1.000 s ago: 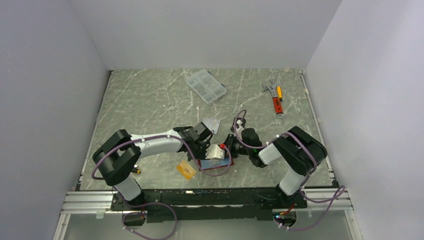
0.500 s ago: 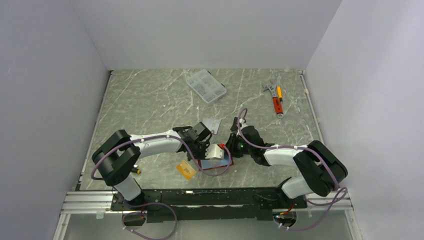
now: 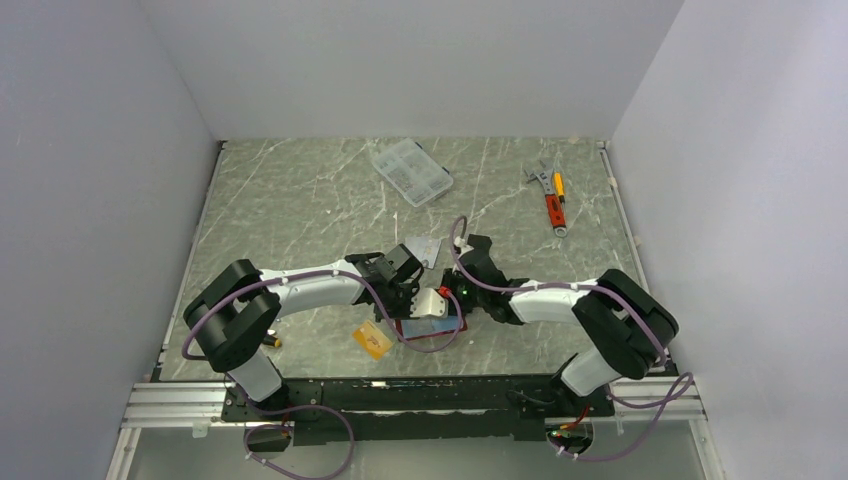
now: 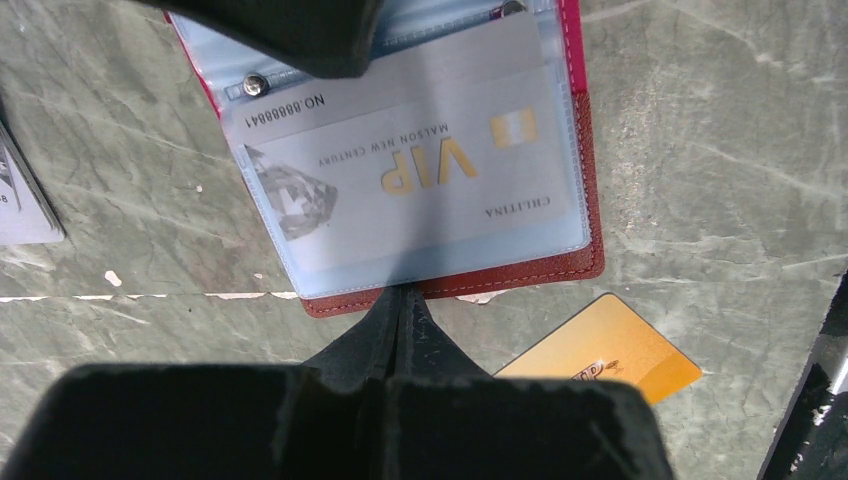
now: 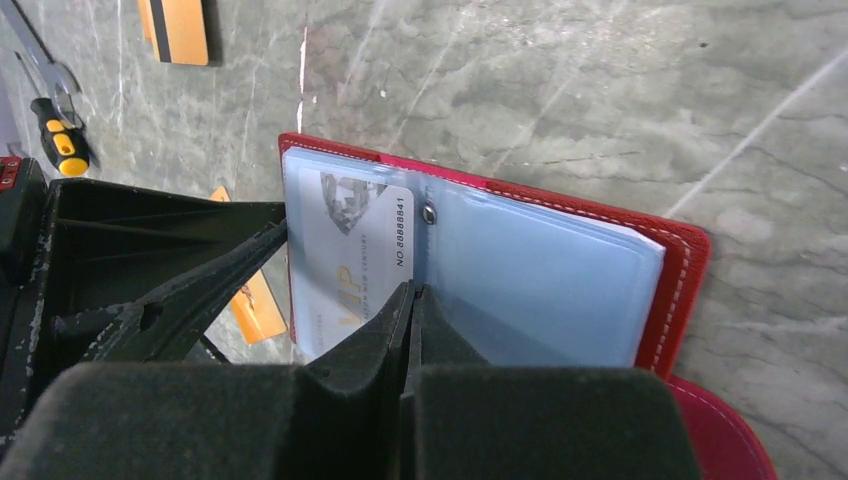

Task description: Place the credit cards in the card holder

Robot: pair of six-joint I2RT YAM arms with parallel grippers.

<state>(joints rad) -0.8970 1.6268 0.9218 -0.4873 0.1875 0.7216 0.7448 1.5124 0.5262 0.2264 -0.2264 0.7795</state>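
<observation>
Currently the card holder [image 4: 588, 200] lies open and flat on the table [image 4: 720, 120], light blue sleeves up, with a silver VIP card [image 4: 420, 170] seated in one sleeve. Left gripper [image 4: 402, 300]: fingers clenched on nothing, tips at the holder's near edge, apparently pinning it against sliding. Right gripper [image 5: 412, 300]: likewise closed and empty, tips on the sleeve by the card's edge, probably to nudge it home. An orange card [image 4: 600, 352] lies just beside the holder, not yet stowed
</observation>
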